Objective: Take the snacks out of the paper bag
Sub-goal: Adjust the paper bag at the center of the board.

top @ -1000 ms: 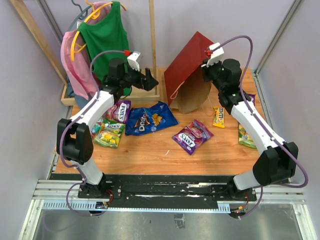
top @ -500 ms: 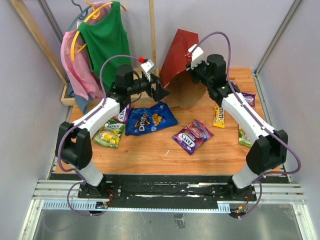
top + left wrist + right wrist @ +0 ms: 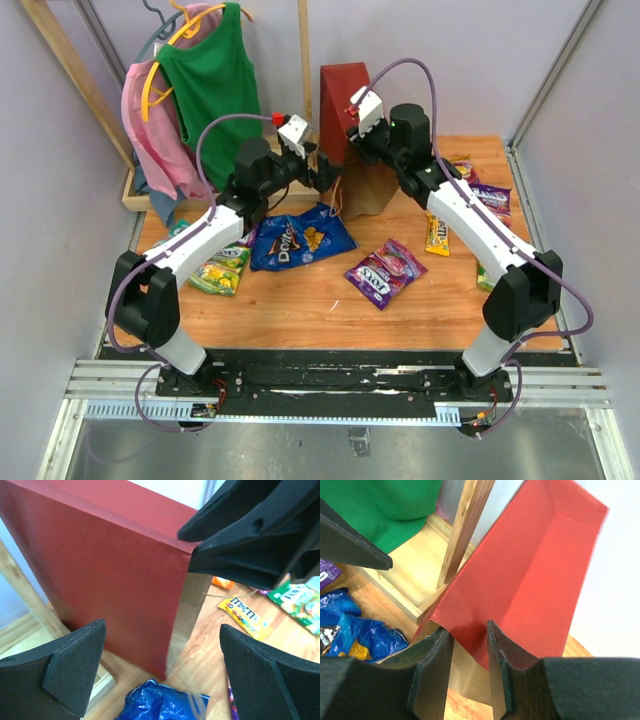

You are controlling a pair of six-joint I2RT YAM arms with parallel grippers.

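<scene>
Pale lilac walls point(image 3: 50, 220), wooden tabletop point(image 3: 300, 300), wooden rack point(image 3: 305, 60) back left — green and pink garments point(image 3: 215, 90) hanging

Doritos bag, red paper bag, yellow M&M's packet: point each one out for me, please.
Doritos bag point(image 3: 300, 238), top external view, middle of its blue front.
Paper bag point(image 3: 110, 565), left wrist view, on the red outer side panel.
M&M's packet point(image 3: 245, 615), left wrist view, centre of the yellow wrapper.

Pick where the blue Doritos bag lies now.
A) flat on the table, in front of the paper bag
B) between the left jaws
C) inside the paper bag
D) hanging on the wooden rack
A: the blue Doritos bag lies flat on the table, nearer the arms than the paper bag.
</scene>
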